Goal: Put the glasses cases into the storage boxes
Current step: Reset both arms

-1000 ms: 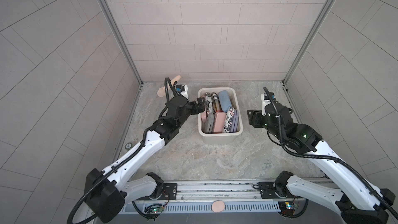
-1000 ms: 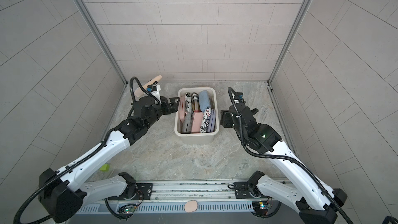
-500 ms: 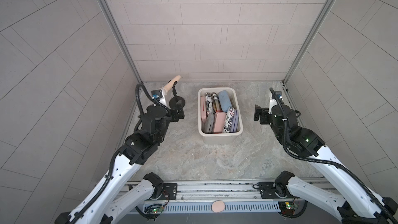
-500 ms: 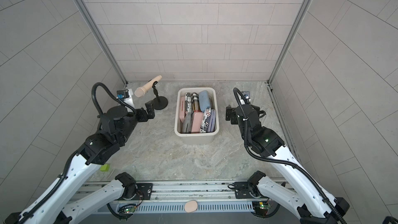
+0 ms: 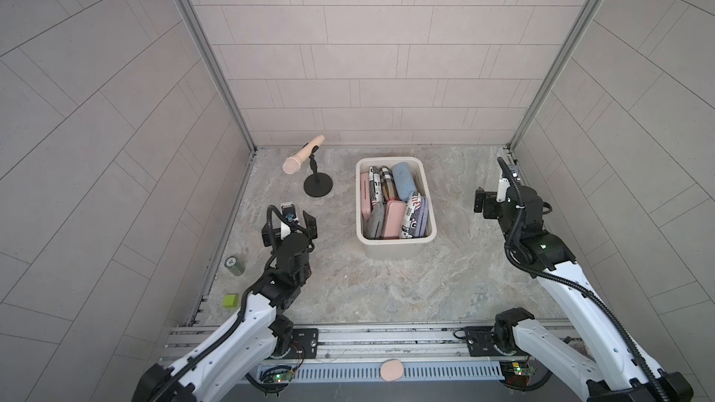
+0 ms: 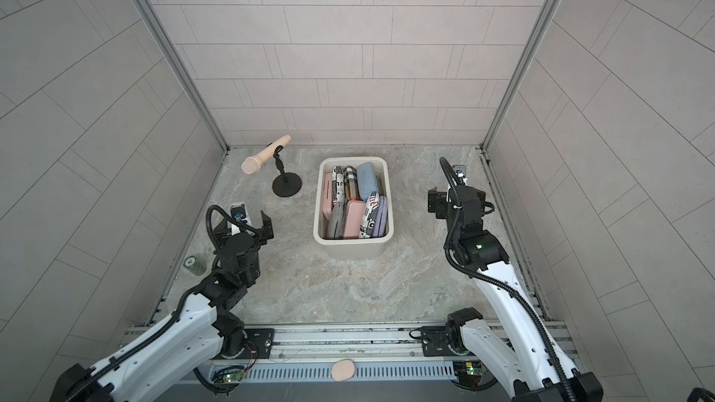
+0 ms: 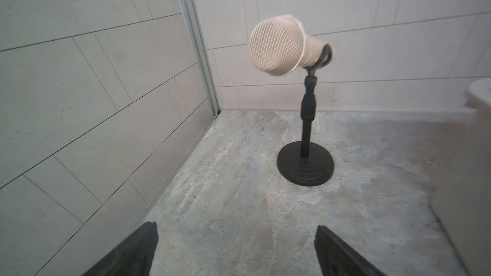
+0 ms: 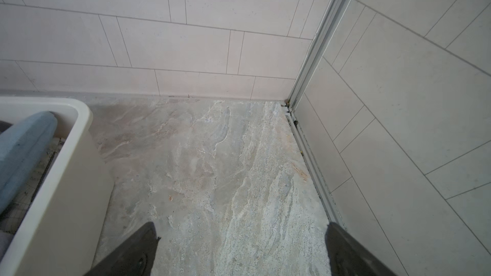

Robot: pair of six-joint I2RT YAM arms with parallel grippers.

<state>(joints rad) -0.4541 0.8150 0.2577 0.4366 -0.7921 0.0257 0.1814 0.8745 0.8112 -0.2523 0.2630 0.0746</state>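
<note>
seemingly done: every visible glasses case (image 5: 394, 218) lies packed inside the storage box (image 5: 391, 251) on the desk (image 5: 387, 295); none shows outside it. left jaws and right jaws stand apart, empty, flanking the box.
</note>
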